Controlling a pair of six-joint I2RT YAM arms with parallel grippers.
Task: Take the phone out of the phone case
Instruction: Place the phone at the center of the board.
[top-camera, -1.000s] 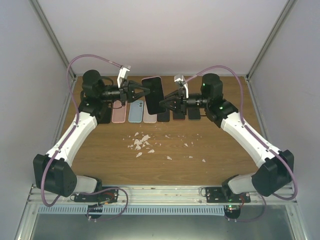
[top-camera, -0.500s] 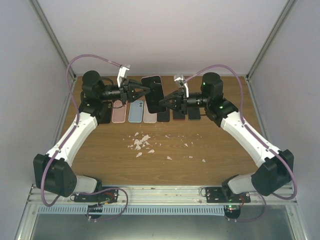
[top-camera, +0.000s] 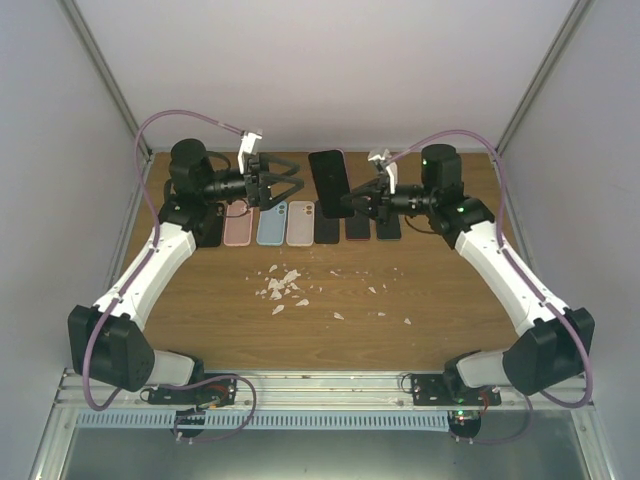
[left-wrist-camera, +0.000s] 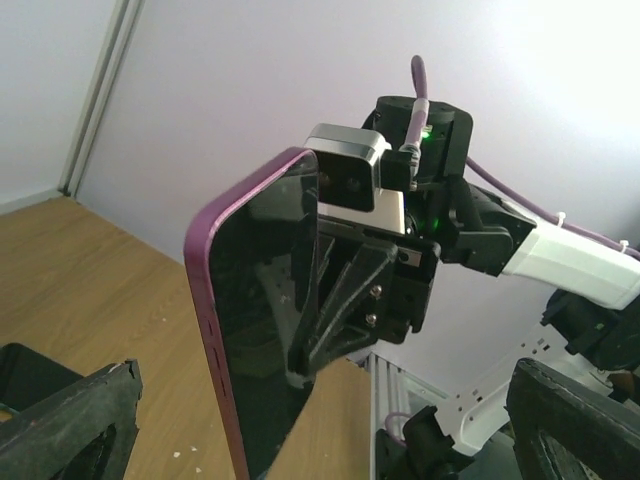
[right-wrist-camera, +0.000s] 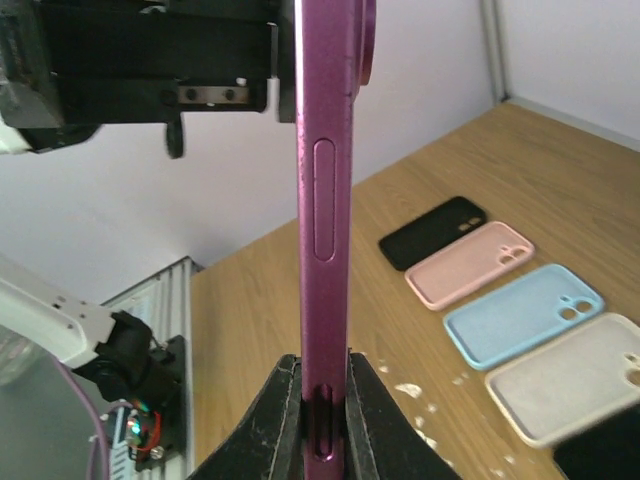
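The right fingers (right-wrist-camera: 272, 425) pinch the phone (left-wrist-camera: 262, 320) across its faces near one end. The phone sits in its purple case (right-wrist-camera: 325, 250) and stands upright in the air over the far part of the worktop (top-camera: 330, 290). The left fingers (left-wrist-camera: 70, 420) are spread wide near the phone, facing its screen and not touching it. Spare cases (right-wrist-camera: 520, 310) lie in a row below, and white crumbs (top-camera: 282, 285) are scattered nearer the arm bases.
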